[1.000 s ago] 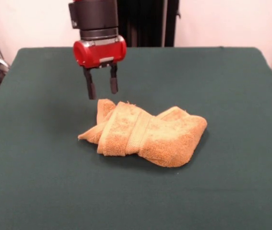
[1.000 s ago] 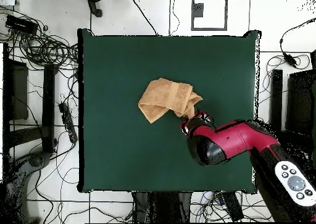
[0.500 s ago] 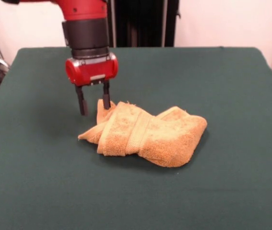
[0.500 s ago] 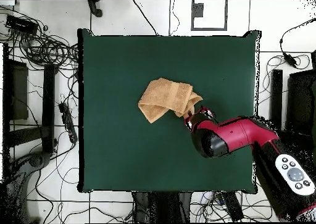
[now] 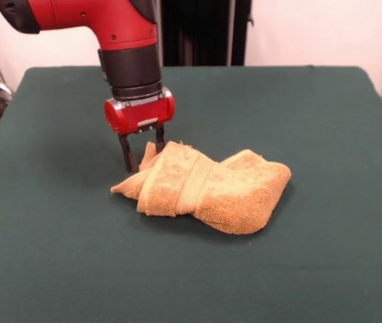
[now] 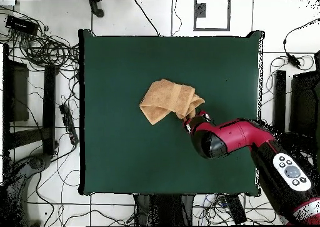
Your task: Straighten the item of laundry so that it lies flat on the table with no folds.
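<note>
The orange-tan towel (image 5: 207, 188) lies crumpled and folded over itself near the middle of the green table (image 5: 292, 108). One woven band runs across its top. In the overhead view the towel (image 6: 167, 99) sits a little above the table's (image 6: 125, 149) centre. My gripper (image 5: 143, 153) is open and low at the towel's far left corner. One finger stands on each side of that raised corner, with the tips near the cloth. In the overhead view the gripper (image 6: 190, 119) is at the towel's lower right corner, mostly hidden under the red arm. No care tag shows.
The robot's black pedestal (image 5: 204, 30) stands behind the table's far edge. Cables (image 6: 44, 49) and dark equipment (image 6: 19, 93) lie on the floor around the table. The arm's red link (image 6: 250, 137) reaches over the table's right edge.
The gripper has come down and shifted to the towel's raised corner, so its open fingers now straddle that corner. The towel has not moved.
</note>
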### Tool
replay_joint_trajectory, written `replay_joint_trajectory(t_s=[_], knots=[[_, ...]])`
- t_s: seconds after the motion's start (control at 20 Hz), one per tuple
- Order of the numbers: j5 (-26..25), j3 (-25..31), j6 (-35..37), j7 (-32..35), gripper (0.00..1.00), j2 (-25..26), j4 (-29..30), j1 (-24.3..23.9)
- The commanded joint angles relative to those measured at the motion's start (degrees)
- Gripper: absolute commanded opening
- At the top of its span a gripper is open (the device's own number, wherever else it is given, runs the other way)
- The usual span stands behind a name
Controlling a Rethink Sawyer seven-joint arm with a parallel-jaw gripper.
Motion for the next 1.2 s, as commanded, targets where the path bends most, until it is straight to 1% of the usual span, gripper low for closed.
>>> replay_joint_trajectory(t_s=[0.05, 0.25, 0.45, 0.75, 1.05, 1.2], knots=[[1.1, -1.3, 11.8, -12.6, 1.00, 0.7, -1.9, 1.9], [0.8, -2.3, 14.4, -13.7, 1.00, -1.0, -1.7, 2.5], [1.7, -1.9, 16.3, -14.0, 1.00, -0.7, -2.0, 2.3], [4.3, -0.6, 21.2, -17.8, 1.00, 2.6, -2.2, 1.2], [4.6, 1.1, 21.7, -19.8, 1.00, 5.5, -1.6, -0.9], [4.4, 2.0, 20.7, -20.0, 1.00, 7.2, -1.2, -1.7]])
